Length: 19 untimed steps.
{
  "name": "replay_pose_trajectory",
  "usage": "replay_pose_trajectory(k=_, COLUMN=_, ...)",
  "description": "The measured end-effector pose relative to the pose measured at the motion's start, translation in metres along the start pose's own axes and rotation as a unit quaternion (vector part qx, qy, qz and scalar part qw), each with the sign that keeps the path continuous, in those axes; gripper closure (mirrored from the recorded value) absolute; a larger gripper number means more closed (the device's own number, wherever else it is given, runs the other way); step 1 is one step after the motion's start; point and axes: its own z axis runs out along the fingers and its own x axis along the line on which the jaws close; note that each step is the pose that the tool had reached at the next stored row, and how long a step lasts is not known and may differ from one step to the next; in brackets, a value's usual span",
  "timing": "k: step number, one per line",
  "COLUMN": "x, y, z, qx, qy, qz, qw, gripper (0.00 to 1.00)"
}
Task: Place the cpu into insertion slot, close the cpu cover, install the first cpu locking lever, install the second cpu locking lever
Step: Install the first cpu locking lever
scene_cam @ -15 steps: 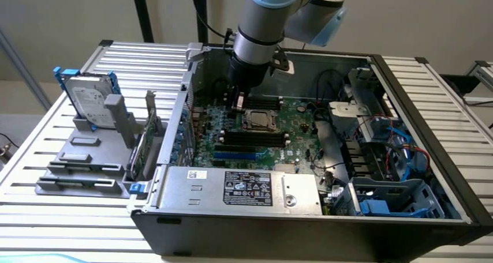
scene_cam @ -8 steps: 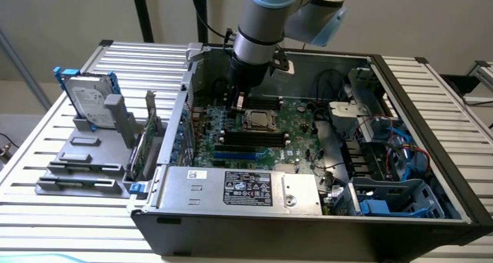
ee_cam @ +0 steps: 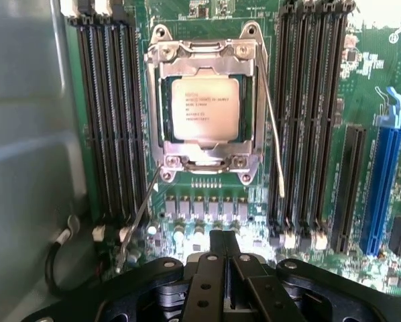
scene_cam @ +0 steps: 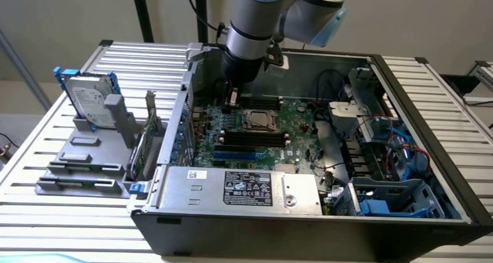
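One cpu lies under one closed cpu cover, two levers unlatched, jaws together and empty.

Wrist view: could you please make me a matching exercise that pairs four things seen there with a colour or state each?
Things:
1. cpu
2. cpu cover
3. gripper
4. long expansion slot

Colour or state:
A. blue
B. shut, holding nothing
C. folded down around the chip
D. seated, pale face up

Pairs: 1-D, 2-C, 3-B, 4-A

Silvery-beige cpu, green motherboard
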Motion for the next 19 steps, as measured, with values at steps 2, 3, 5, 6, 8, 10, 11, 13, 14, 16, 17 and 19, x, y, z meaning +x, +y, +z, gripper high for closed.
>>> replay_pose_trajectory(k=2, x=-0.0005, y=-0.0035, z=-0.0034, qx=0.0004, qy=0.0049, qz=-0.001, qw=1.0000, gripper=0.89)
replay_pose_trajectory(k=3, x=-0.0007, y=-0.0048, z=-0.0050, qx=0.0007, qy=0.0076, qz=-0.001, qw=1.0000, gripper=0.89)
replay_pose_trajectory(k=5, x=-0.0008, y=-0.0064, z=-0.0071, qx=0.0017, qy=0.0147, qz=0.000, qw=0.9999, gripper=0.89)
replay_pose_trajectory(k=6, x=-0.0008, y=-0.0068, z=-0.0076, qx=0.0025, qy=0.0185, qz=0.001, qw=0.9998, gripper=0.89)
replay_pose_trajectory(k=8, x=-0.0007, y=-0.0072, z=-0.0080, qx=0.0048, qy=0.0238, qz=0.008, qw=0.9997, gripper=0.89)
replay_pose_trajectory(k=10, x=-0.0007, y=-0.0075, z=-0.0081, qx=0.0064, qy=0.0285, qz=0.016, qw=0.9994, gripper=0.89)
replay_pose_trajectory(k=11, x=-0.0007, y=-0.0077, z=-0.0081, qx=0.0069, qy=0.0305, qz=0.020, qw=0.9993, gripper=0.89)
replay_pose_trajectory(k=13, x=-0.0007, y=-0.0080, z=-0.0081, qx=0.0070, qy=0.0344, qz=0.029, qw=0.9990, gripper=0.89)
replay_pose_trajectory(k=14, x=-0.0007, y=-0.0082, z=-0.0080, qx=0.0069, qy=0.0363, qz=0.034, qw=0.9987, gripper=0.89)
replay_pose_trajectory(k=16, x=-0.0008, y=-0.0085, z=-0.0080, qx=0.0066, qy=0.0399, qz=0.043, qw=0.9983, gripper=0.89)
replay_pose_trajectory(k=17, x=-0.0008, y=-0.0086, z=-0.0080, qx=0.0064, qy=0.0420, qz=0.048, qw=0.9979, gripper=0.89)
replay_pose_trajectory(k=19, x=-0.0008, y=-0.0090, z=-0.0079, qx=0.0060, qy=0.0457, qz=0.057, qw=0.9973, gripper=0.89)
